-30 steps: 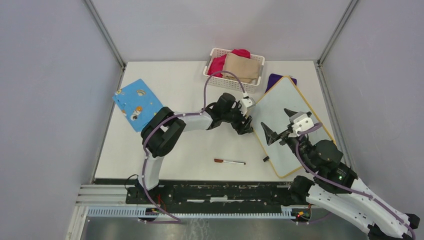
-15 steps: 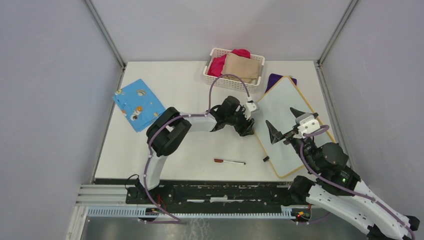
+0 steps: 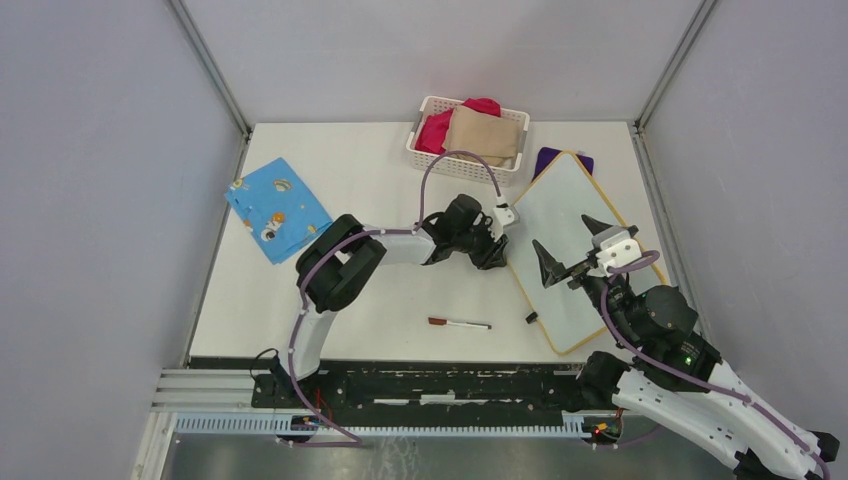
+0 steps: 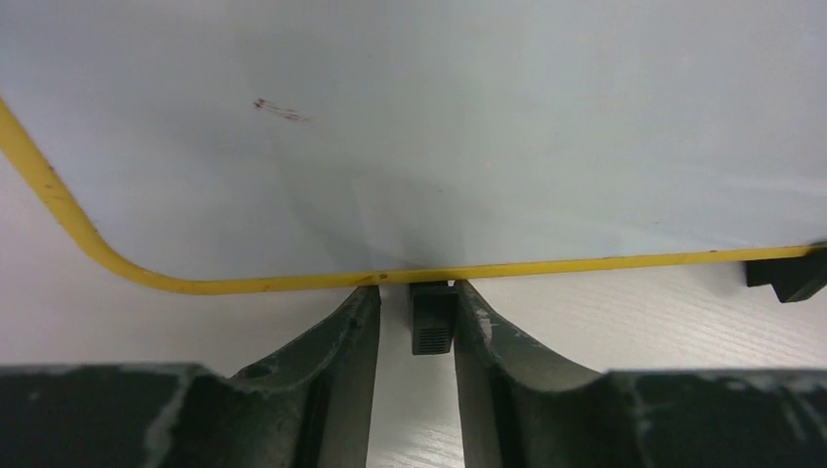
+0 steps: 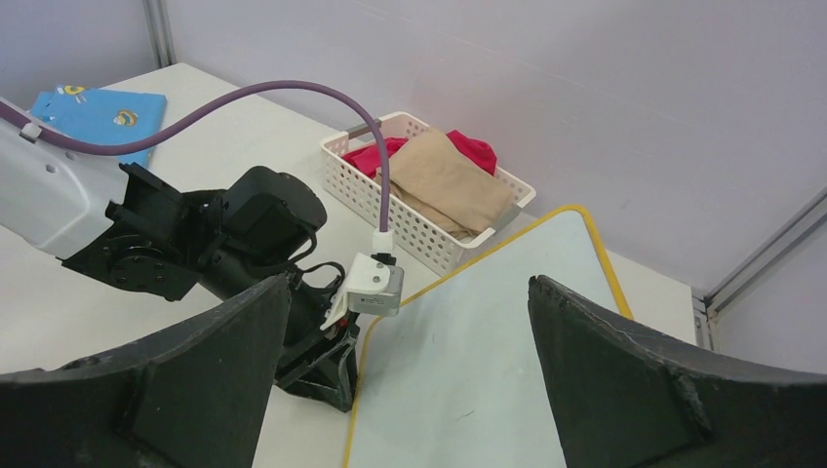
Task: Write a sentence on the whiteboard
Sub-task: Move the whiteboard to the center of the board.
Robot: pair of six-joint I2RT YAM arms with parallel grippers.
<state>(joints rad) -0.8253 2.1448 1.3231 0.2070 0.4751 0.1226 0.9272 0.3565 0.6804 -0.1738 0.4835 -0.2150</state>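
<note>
Lying at the far left of the table is a blue sheet with little pictures. A pen lies near the front edge. The left gripper is at the yellow rim of the whiteboard. Its fingers are a little apart, one on each side of a small black foot, with a gap on one side. The whiteboard lies on the right side of the table, close to the white basket. The right gripper hovers over it, spread wide and holding nothing.

Whiteboard: smooth, glossy white face, yellow plastic rim. Basket: white plastic lattice. Left gripper: matt black plastic, scuffed.
</note>
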